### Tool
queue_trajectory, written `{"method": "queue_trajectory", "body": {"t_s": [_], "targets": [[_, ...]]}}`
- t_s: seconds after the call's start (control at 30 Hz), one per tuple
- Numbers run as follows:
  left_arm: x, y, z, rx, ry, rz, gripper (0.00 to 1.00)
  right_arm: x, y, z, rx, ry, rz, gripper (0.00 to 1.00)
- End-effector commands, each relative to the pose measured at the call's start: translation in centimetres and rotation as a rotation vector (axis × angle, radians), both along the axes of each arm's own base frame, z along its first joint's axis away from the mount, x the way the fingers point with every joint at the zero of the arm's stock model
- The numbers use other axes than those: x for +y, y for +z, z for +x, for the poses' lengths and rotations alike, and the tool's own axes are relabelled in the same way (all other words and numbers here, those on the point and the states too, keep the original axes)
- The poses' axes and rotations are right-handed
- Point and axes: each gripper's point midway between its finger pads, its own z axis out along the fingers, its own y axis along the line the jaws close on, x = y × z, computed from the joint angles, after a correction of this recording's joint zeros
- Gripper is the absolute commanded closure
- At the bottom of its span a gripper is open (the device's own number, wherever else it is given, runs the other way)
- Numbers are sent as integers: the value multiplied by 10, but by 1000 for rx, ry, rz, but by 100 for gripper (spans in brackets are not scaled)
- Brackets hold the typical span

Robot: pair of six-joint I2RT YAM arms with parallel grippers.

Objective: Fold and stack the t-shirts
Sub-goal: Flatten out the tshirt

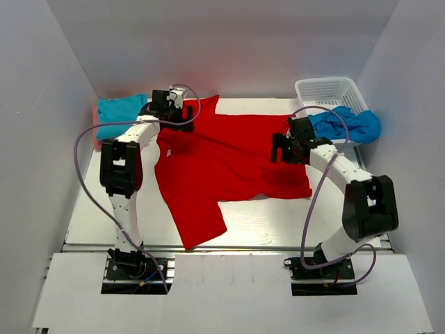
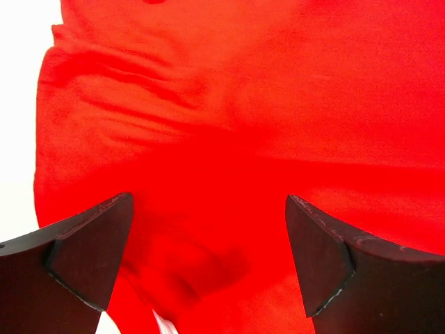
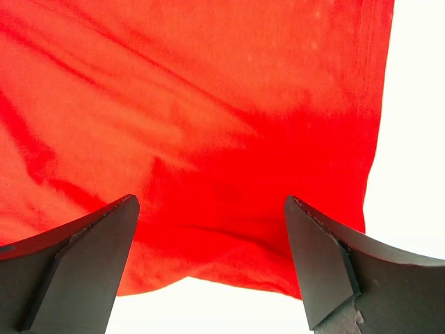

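Observation:
A large bright red t-shirt [image 1: 229, 163] lies spread on the white table, one sleeve reaching toward the front [image 1: 201, 223]. My left gripper [image 1: 170, 118] hovers over its far left part, open and empty; red cloth [image 2: 229, 125] fills the left wrist view. My right gripper [image 1: 286, 147] is open over the shirt's right edge; the right wrist view shows the shirt's edge [image 3: 229, 264] between the fingers with white table below. A folded turquoise t-shirt [image 1: 119, 111] lies at the far left on an orange-pink one [image 1: 95, 118].
A white mesh basket [image 1: 330, 94] stands at the far right with a crumpled blue cloth [image 1: 351, 124] hanging over its front. White walls close in the table on three sides. A purple cable loops beside each arm.

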Motion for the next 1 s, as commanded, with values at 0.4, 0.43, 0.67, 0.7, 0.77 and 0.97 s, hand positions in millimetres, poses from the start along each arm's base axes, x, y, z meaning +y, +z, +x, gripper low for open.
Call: {"method": "queue_trajectory", "body": {"t_s": [0.4,0.43,0.67,0.7,0.77,0.97], "targets": [[-56,-14,-110,197,-100,-296,0,7,-54,-77,224,34,92,10],[-52,-20,-112,205,-85,-282,0,7,-57,-81,235,56,86,10],[-38,-44,-117,269,-4,-214,0,13,-64,-159,354,105,219,14],[-36,-45,-116,266,6,-205,0,18,-65,-172,387,109,257,16],[-31,-53,-120,295,24,-183,0,14,-68,-196,423,78,277,18],[-18,-57,-114,296,84,-118,0,1,-43,-233,410,-18,296,18]]}}
